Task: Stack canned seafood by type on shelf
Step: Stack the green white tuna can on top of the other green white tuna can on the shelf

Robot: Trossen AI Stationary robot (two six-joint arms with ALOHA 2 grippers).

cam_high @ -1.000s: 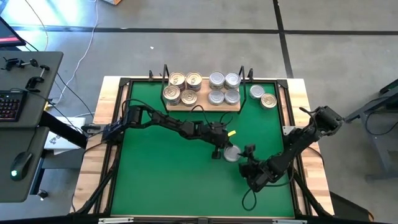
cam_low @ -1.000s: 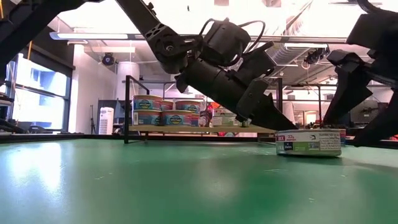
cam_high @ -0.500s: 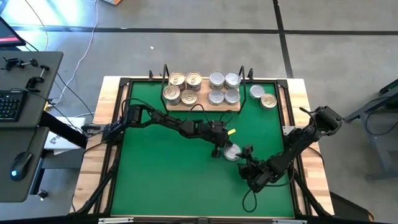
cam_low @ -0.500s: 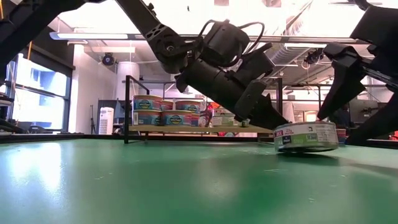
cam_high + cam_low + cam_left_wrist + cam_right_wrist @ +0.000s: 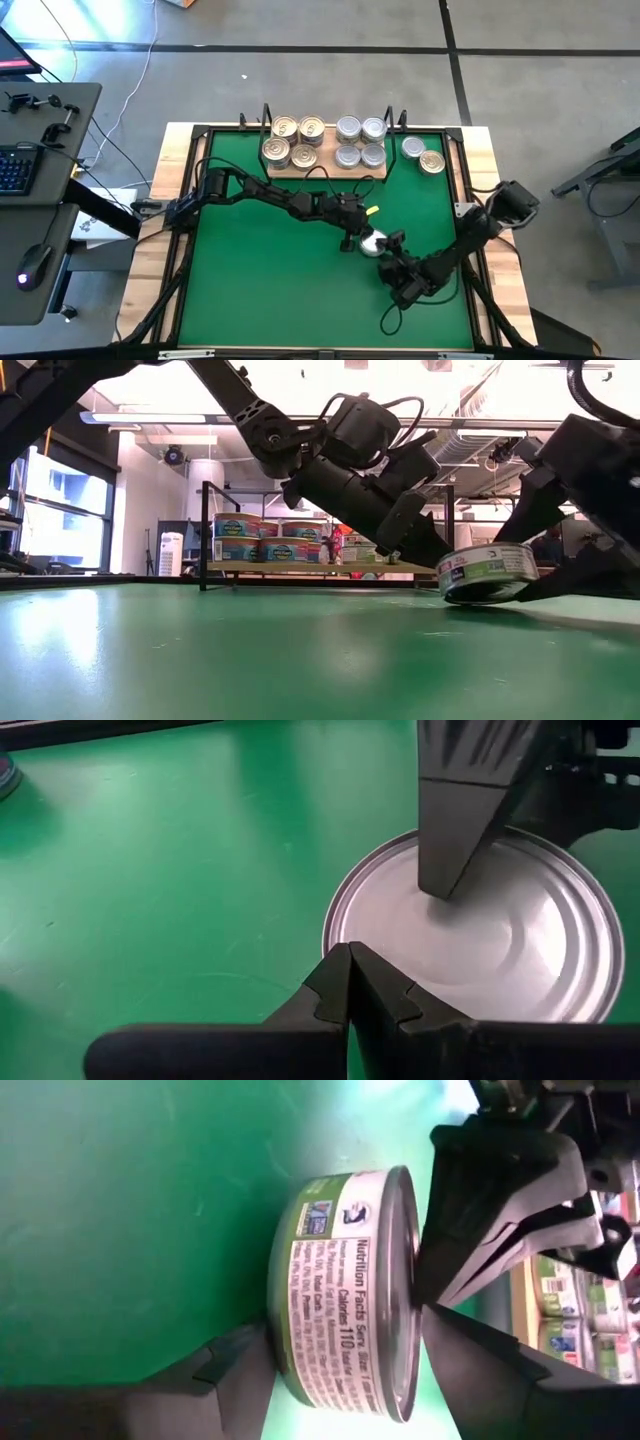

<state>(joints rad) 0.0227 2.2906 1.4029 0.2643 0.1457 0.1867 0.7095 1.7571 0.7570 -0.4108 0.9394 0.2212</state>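
A silver-lidded seafood tin (image 5: 372, 243) with a green label was held tilted just above the green mat (image 5: 260, 290), gripped top and bottom by the jaws of the right gripper (image 5: 388, 252). The left gripper (image 5: 352, 238), jaws pressed together, was placed at the tin's rim. On the wooden shelf (image 5: 325, 172), gold-lidded tins (image 5: 292, 141) were grouped left and silver-lidded tins (image 5: 360, 141) right. Two further tins (image 5: 422, 154) were left on the mat just beside the shelf.

a lab or workshop: concrete floor (image 5: 300, 70), exposed ceiling ducts (image 5: 470, 430), keyboard desk (image 5: 40, 170).
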